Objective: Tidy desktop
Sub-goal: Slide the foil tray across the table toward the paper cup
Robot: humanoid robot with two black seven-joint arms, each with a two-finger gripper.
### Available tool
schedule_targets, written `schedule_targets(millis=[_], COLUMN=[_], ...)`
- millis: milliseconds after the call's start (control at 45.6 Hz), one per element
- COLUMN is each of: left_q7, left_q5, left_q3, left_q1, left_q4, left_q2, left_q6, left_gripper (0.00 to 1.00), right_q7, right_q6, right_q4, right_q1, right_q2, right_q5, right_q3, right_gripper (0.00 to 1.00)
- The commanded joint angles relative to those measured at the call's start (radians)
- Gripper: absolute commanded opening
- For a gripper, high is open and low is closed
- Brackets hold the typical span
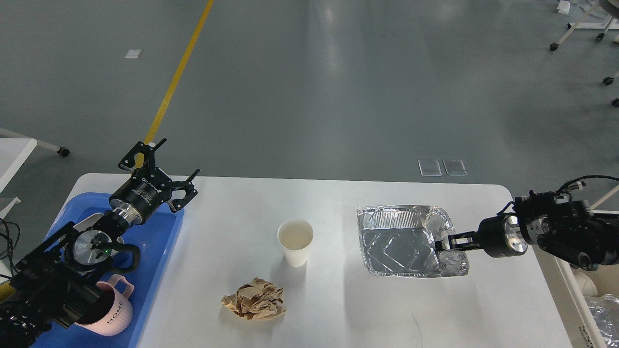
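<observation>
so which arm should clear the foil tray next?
Right. The right gripper is already at the foil tray's right rim, seemingly pinching it; the left gripper hangs open over the blue tray.

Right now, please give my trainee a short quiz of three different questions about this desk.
1. True or false: the right gripper is closed on the rim of the foil tray.
2. Multiple choice: where does the pink mug stand? A) on the bare desktop B) in the blue tray C) inside the foil tray
3. Short answer: which thing lies nearest in front of the paper cup, toward the robot?

Key
1. True; its fingers pinch the tray's right rim.
2. B.
3. The crumpled brown paper. The left gripper is open above the blue tray's far corner and holds nothing.
</observation>
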Motion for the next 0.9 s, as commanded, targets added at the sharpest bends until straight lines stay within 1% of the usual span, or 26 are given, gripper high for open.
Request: schedule_targets(millis=[0, 88, 263, 417, 570, 702, 768, 834, 878], left_q7=[-0.011, -0.013, -0.013, -0.013, -0.01, -0.014, -0.014, -0.016, -0.025], left_q5=[0.109, 0.157, 0.183, 0.224, 0.241, 0.241, 0.243, 0.244, 0.252], left_q3=[-0.003, -0.006, -0.001, -0.001, -0.003, -0.004, -0.001, -0.001, -0.001], left_q1=[-0.001, -0.001, -0.026, -0.036, -0.039, -0.041, -0.039, -0.039, -0.041], left_q4=[0.0, 0.0, 0.0, 0.0, 0.0, 0.001, 0.001, 0.001, 0.001], left_q2=[0.002, 0.005, 0.008, 0.013, 0.065, 0.083, 0.085, 0.083, 0.083], left_q6=[0.023, 0.053, 0.099, 0.102, 0.104, 0.118, 0.15, 0.208, 0.248], left_gripper=[0.97, 0.97, 0.97, 0.97, 0.97, 0.97, 0.97, 0.97, 0.97], right_q7=[-0.05, -0.075, -0.082, -0.102, -0.104, -0.104, -0.104, -0.104, -0.104], right_q6=[0.039, 0.082, 0.097, 0.097, 0.094, 0.083, 0.082, 0.079, 0.077], right_q4=[0.009, 0.011, 0.034, 0.043, 0.04, 0.038, 0.038, 0.038, 0.038], right_q1=[0.047, 0.076, 0.09, 0.09, 0.092, 0.092, 0.092, 0.092, 0.092], right_q2=[0.02, 0.029, 0.051, 0.069, 0.085, 0.088, 0.092, 0.098, 0.098], right_q5=[0.046, 0.067, 0.068, 0.106, 0.132, 0.132, 0.134, 0.134, 0.134], right_q3=[-0.001, 0.001, 0.001, 0.001, -0.001, -0.001, 0.001, -0.001, 0.001], right_gripper=[0.0, 0.0, 0.0, 0.0, 0.0, 0.0, 0.0, 0.0, 0.0])
